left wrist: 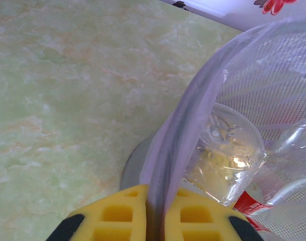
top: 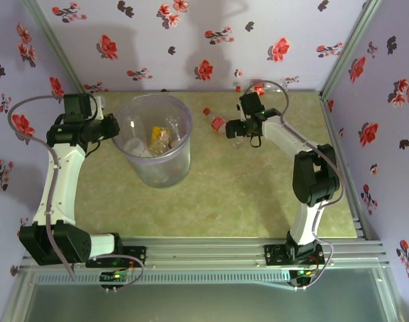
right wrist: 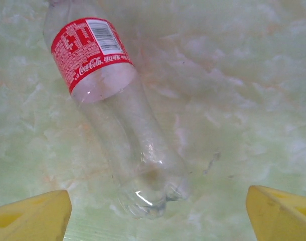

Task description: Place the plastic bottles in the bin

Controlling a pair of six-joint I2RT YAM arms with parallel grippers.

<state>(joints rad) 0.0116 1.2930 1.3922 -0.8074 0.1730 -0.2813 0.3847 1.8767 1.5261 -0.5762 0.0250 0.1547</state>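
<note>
Bottles first: the loose bottle (right wrist: 118, 115) is clear with a red-and-white label, and it lies on its side on the table (right wrist: 263, 75). From above you find this loose bottle (top: 221, 125) toward the table's far edge, just right of the middle and a short way from the bin (top: 165, 171). Its base points at the right wrist camera and its labelled end points away.

The right gripper (right wrist: 158, 213) hangs over that base with its yellow fingers (right wrist: 32, 216) spread wide, one on either side, neither touching the plastic. (From above, the right gripper (top: 241, 129) sits over the bottle's clear half.)

The bin stands left of the table's middle, nearer the far edge than the near one. Inside it you can see a clear bottle (left wrist: 225, 150) pressed against the wall and a red label (left wrist: 249, 203) just below it. From above there is also something yellow among more clear plastic.

The left gripper (left wrist: 154, 216) is pinching the bin's rim (left wrist: 193, 105), with one yellow pad (left wrist: 115, 218) outside the wall and the other inside. The top camera puts the left gripper (top: 114, 127) on the side of the bin facing the table's left edge.

A few small red bits (top: 206, 111) lie near the far edge, and they are bottle caps and labels. Flowered walls (top: 211, 40) enclose the table.
</note>
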